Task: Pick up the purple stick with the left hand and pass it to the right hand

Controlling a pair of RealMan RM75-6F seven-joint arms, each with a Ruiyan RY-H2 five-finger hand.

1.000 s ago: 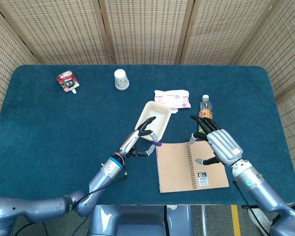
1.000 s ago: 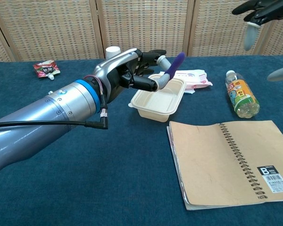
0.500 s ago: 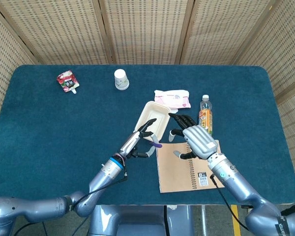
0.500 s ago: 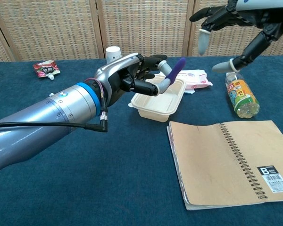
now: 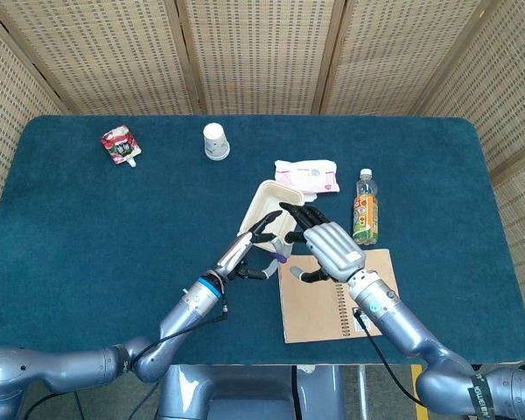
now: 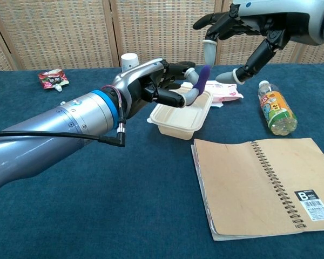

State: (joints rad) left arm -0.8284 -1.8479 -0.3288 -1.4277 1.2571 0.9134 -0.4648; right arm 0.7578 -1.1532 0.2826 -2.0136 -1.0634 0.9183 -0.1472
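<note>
Left hand (image 6: 159,86) holds the purple stick (image 6: 201,80) pinched low down, stick raised in the air above the white tray (image 6: 181,120), upper end free and tilted slightly up-right in the chest view. Right hand (image 6: 243,27) hangs just above and to the right of the stick's top, fingers spread, holding nothing; one fingertip (image 6: 209,53) looks very near the stick's tip, contact cannot be confirmed. Head view: right hand (image 5: 325,247) sits close beside the left hand (image 5: 249,249), stick (image 5: 281,256) barely showing between them. Step in hand, as I judge it: the handover, with the receiving grasp not yet made. To do it well: keep the left hand steady and bring the right hand down so thumb and fingers bracket the free upper part of the stick, clear of the left fingers. Close the right hand fully and firmly before the left loosens at all; the exposed length is short, so a shallow fingertip hold risks the stick pivoting out and dropping into the tray. Release the left only once the stick sits square in the right. Notebook (image 6: 259,183) and bottle (image 6: 276,110) lie clear of the exchange.
</note>
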